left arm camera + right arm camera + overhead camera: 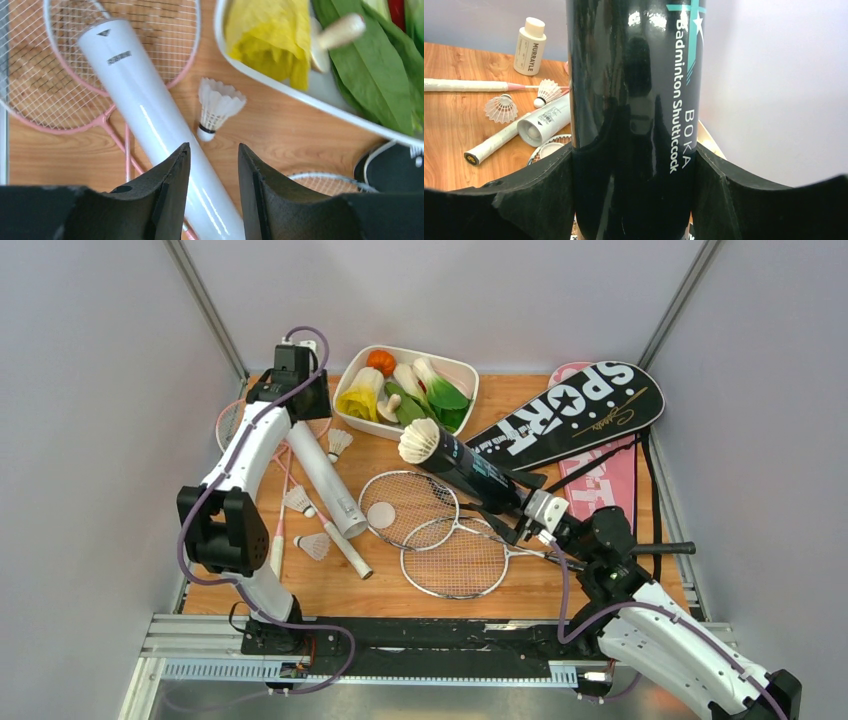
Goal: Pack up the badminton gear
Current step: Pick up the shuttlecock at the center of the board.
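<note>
My right gripper (634, 165) is shut on the black tube (634, 95), holding it tilted above the silver racquets (440, 535). A white shuttlecock (420, 440) pokes out of the tube's raised far end. My left gripper (214, 150) hangs open at the back left, over the upper end of the white tube (150, 120), with nothing between its fingers. A loose shuttlecock (216, 107) lies just beyond the fingertips. The white tube rests across the pink racquets (60, 75). Two more shuttlecocks (298, 501) (314, 545) lie left of the tube. The black cover (575, 415) overlaps the pink cover (605, 480) at the back right.
A white tray (470, 375) of toy vegetables stands at the back centre, close to my left gripper. A round cap (381, 514) lies on a silver racquet head. A small bottle (530, 46) stands at the left side. Grey walls close in on both sides.
</note>
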### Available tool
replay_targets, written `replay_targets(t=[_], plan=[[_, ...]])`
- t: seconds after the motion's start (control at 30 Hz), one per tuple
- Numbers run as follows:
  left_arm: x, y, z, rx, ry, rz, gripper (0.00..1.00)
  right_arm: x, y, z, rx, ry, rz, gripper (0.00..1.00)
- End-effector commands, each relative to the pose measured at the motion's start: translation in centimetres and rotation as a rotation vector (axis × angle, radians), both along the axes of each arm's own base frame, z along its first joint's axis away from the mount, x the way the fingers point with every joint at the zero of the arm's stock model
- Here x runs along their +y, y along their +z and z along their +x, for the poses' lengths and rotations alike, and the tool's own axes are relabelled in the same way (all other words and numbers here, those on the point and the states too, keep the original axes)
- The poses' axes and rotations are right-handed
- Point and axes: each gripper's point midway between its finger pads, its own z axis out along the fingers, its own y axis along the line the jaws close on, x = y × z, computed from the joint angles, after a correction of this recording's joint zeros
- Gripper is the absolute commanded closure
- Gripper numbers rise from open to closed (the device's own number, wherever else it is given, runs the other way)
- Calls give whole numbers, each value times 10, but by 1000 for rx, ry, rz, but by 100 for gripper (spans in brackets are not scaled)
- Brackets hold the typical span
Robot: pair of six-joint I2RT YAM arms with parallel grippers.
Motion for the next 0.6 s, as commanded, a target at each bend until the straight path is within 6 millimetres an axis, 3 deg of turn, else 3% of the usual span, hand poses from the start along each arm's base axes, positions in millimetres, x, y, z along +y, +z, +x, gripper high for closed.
replay_targets(t=[0.0, 0.2, 0.37, 0.47, 0.57], plan=[[13, -6, 21, -73, 230, -128, 52, -1, 35, -12, -81, 28, 44, 40], [20, -37, 41, -32, 406, -182, 53, -3, 35, -14, -99, 22, 38, 40], [12, -42, 55, -84, 480, -301, 53, 0, 33, -14, -101, 36, 24, 41], [-7, -43, 60, -96, 268, -280, 52, 0, 35, -15, -108, 38, 19, 41], [-13, -53, 53, -55, 16, -127, 48, -2, 36, -18, -117, 36, 22, 40]])
